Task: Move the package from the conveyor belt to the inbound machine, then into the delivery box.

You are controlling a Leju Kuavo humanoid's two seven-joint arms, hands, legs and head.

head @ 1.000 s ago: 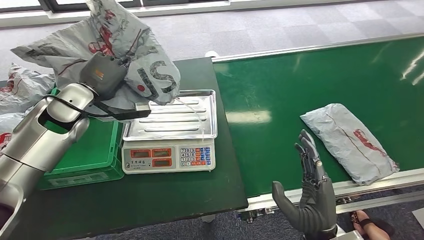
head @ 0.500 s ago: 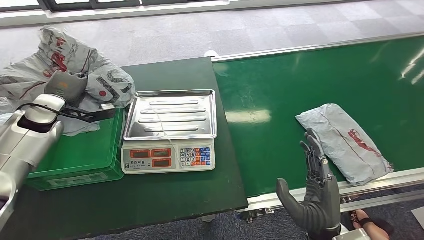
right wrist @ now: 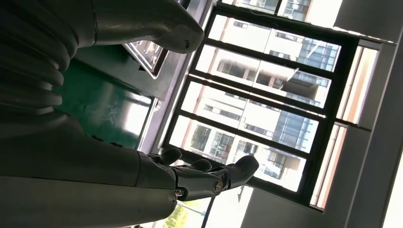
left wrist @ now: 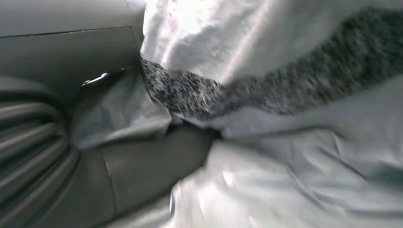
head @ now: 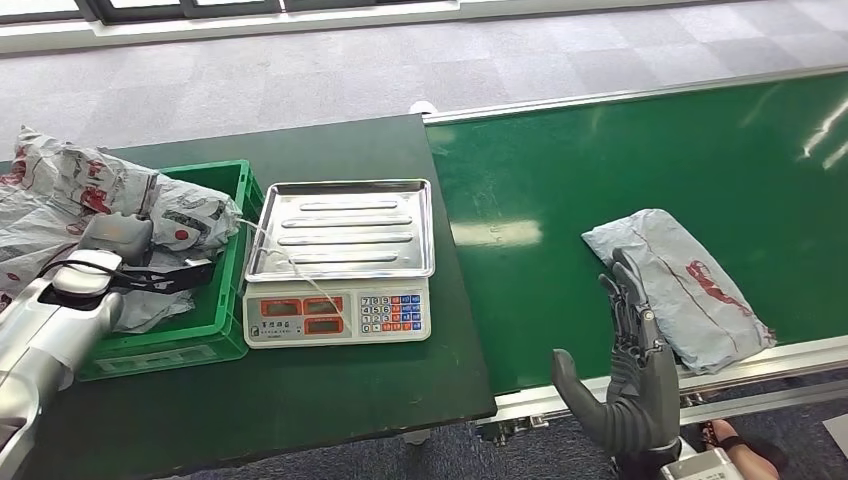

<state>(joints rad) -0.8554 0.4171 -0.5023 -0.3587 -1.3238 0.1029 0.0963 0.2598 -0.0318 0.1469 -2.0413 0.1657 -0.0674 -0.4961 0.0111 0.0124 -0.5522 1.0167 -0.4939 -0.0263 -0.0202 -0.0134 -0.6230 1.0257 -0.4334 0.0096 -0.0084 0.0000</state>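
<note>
Left hand (head: 112, 240) grips a crumpled grey package (head: 95, 205) over the green delivery box's (head: 225, 300) rim, while the right hand (head: 628, 385), fingers spread and holding nothing, stands at the conveyor belt's (head: 560, 170) near edge beside another package (head: 690, 285).

Grey package (head: 678, 284) with red print lies on the green conveyor belt (head: 560, 180). Beside the silver-trayed scale (head: 338, 262), a green crate (head: 215, 300) holds grey, red-and-black-printed bags (head: 90, 200). The bench (head: 300, 400) is dark green.
</note>
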